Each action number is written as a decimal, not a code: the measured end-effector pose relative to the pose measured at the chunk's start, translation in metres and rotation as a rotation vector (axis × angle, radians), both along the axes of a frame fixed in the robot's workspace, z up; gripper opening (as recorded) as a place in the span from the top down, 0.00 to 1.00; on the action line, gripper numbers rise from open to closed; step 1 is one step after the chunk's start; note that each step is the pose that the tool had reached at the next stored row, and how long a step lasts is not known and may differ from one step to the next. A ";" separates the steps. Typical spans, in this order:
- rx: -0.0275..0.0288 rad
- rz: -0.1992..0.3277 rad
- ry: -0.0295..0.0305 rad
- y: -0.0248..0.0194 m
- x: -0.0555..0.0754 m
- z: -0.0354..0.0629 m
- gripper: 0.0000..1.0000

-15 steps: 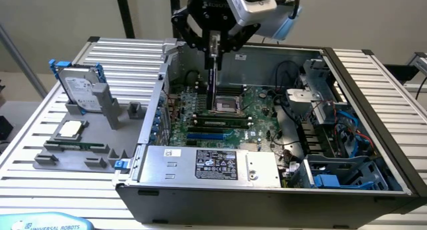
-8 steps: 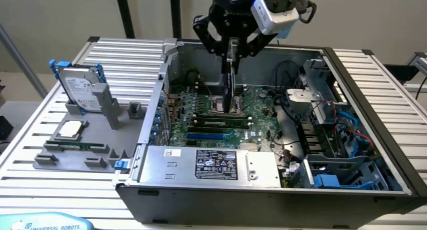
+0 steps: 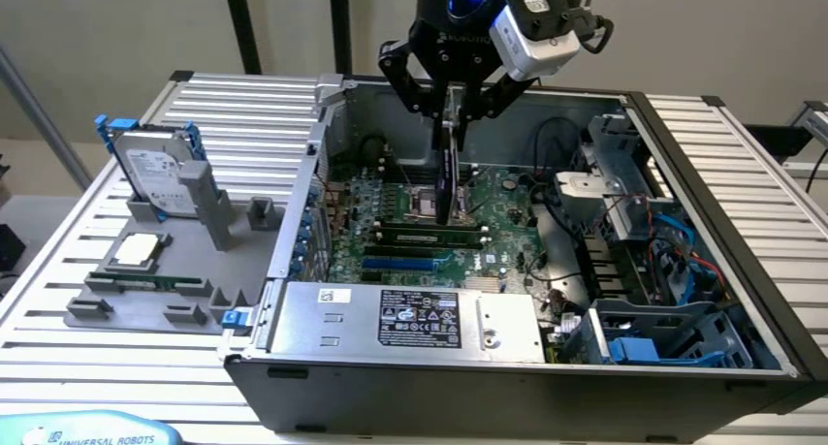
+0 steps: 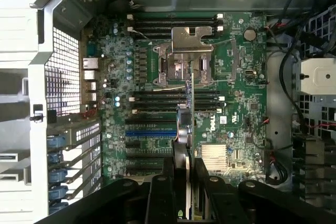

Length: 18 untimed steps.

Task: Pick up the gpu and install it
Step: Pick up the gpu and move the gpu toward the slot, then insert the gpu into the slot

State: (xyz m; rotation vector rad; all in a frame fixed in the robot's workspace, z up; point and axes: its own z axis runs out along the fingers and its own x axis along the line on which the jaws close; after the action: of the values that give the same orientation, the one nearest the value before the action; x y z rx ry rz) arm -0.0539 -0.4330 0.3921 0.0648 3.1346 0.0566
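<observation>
Gpu (image 3: 448, 174): clamped between the narrowly set jaws of the gripper (image 3: 453, 115), hanging upright below them over the motherboard (image 3: 505, 207) inside the open case (image 3: 673, 144). Thin, dark card seen edge-on. Lower edge near the board's slots; contact cannot be told. In the exterior view, case walls stand at nine and three o'clock of the card, and cables (image 3: 653, 237) at three to four o'clock.

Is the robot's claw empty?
No, the gripper is pinching the gpu, which hangs upright over the motherboard.
</observation>
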 end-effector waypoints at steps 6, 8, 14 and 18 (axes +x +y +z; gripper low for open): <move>0.0001 0.000 0.0000 0.0000 0.000 -0.0001 0.73; 0.0001 0.000 0.0000 0.0000 0.000 0.0000 0.73; 0.0002 0.000 -0.0017 0.0006 -0.001 -0.0007 0.73; 0.0001 0.051 -0.0037 0.0006 -0.001 -0.0031 0.73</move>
State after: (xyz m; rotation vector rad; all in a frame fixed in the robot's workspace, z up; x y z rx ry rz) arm -0.0551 -0.4324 0.3890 -0.0146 3.1324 0.0571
